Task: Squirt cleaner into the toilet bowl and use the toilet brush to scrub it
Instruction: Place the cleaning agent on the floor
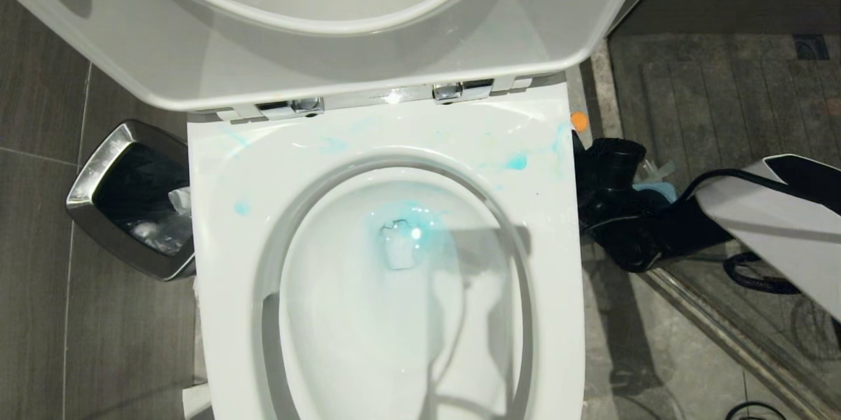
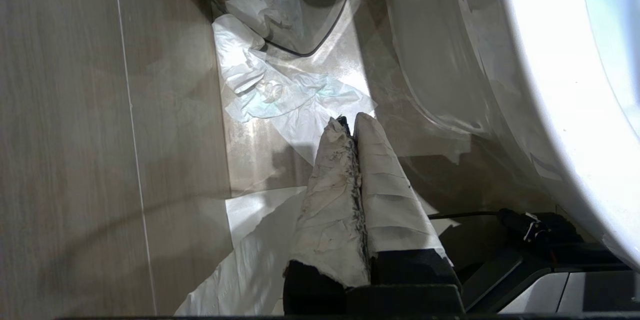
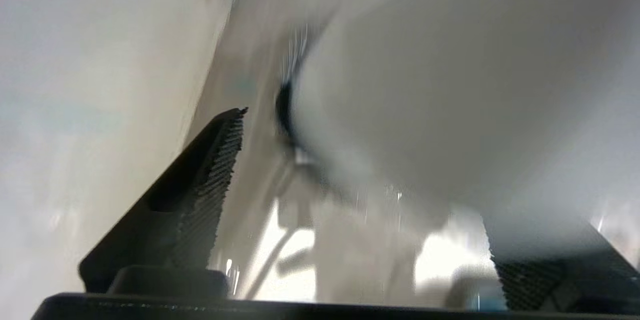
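Room: bathroom, grey tiled floor point(image 1: 39, 315), darker ribbed floor area beyond a metal threshold strip on the right.
Toilet bowl point(image 1: 217, 223): glossy white, centre of head view, seat and lid point(image 1: 164, 58) raised toward the back.
Cleaner point(image 1: 516, 162): turquoise blob and pale blue smears on the back-right of the rim; further faint smears along the rear and left rim; blue tint around the water at the drain in the basin.
Waste bin point(image 1: 92, 177): steel-rimmed, dark liner, on the floor just left of the bowl, crumpled paper inside.
Tissue point(image 2: 280, 94): white sheets lying on the floor between bin and bowl base, seen from the left wrist.
Left gripper point(image 2: 350, 122): low beside the bowl's outer wall, above the tissue; fingers wrapped in soiled white tape, pressed together, nothing between them.
Right gripper point(image 3: 365, 170): off the bowl's right side; dark ribbed fingers point(image 3: 215, 180) spread wide apart, the blurred white cleaner bottle still between them.
Right arm point(image 1: 769, 210): white and black, reaching in from the right edge toward the floor beside the bowl.
Toilet brush: not identifiable; only dark shapes by the bowl's right side.
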Tool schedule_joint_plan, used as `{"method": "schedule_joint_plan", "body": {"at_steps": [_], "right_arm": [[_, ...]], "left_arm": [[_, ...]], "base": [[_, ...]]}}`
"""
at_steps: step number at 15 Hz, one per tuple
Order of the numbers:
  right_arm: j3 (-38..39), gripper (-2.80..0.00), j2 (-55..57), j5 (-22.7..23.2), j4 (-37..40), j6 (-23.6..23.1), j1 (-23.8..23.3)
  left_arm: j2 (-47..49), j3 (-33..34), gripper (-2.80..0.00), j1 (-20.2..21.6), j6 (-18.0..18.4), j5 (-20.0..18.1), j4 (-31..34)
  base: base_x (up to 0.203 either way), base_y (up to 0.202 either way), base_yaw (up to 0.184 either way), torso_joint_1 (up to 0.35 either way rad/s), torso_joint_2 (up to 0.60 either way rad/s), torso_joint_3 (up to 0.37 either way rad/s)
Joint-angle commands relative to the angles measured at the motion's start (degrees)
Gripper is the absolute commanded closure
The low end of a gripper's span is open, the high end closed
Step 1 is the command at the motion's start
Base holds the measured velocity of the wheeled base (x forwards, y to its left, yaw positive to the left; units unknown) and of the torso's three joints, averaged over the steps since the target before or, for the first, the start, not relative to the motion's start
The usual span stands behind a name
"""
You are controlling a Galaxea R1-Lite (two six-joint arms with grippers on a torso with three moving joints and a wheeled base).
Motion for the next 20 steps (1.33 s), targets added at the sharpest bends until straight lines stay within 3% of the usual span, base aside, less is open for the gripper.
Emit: {"method": "schedule_joint_plan", "body": {"at_steps": [1, 7, 10, 15, 18, 20], "right_arm": [[6.4, -2.8, -4.4, 0.0, -0.4, 0.0, 0.0], [13.1, -2.8, -6.0, -1.6, -6.2, 0.3, -0.2], [12.8, -2.8, -4.7, -1.2, -6.2, 1.4, 0.3], [4.7, -2.8, 1.2, -1.5, -6.2, 9.9, 4.8], [-1.3, -2.8, 5.7, -4.9, -6.2, 9.9, 5.1], [-3.4, -2.8, 7.4, -7.7, -6.6, 7.1, 5.1]], "left_arm": [[0.1, 0.0, 0.0, 0.0, 0.0, 0.0, 0.0], [0.1, -0.1, 0.0, 0.0, 0.0, 0.0, 0.0], [0.1, -0.1, 0.0, 0.0, 0.0, 0.0, 0.0], [0.1, -0.1, 0.0, 0.0, 0.0, 0.0, 0.0], [0.1, -0.1, 0.0, 0.0, 0.0, 0.0, 0.0], [0.1, 0.0, 0.0, 0.0, 0.0, 0.0, 0.0]], "base": [[0.0, 0.0, 0.0, 0.0, 0.0, 0.0], [0.0, 0.0, 0.0, 0.0, 0.0, 0.0], [0.0, 0.0, 0.0, 0.0, 0.0, 0.0], [0.0, 0.0, 0.0, 0.0, 0.0, 0.0], [0.0, 0.0, 0.0, 0.0, 0.0, 0.0], [0.0, 0.0, 0.0, 0.0, 0.0, 0.0]]}}
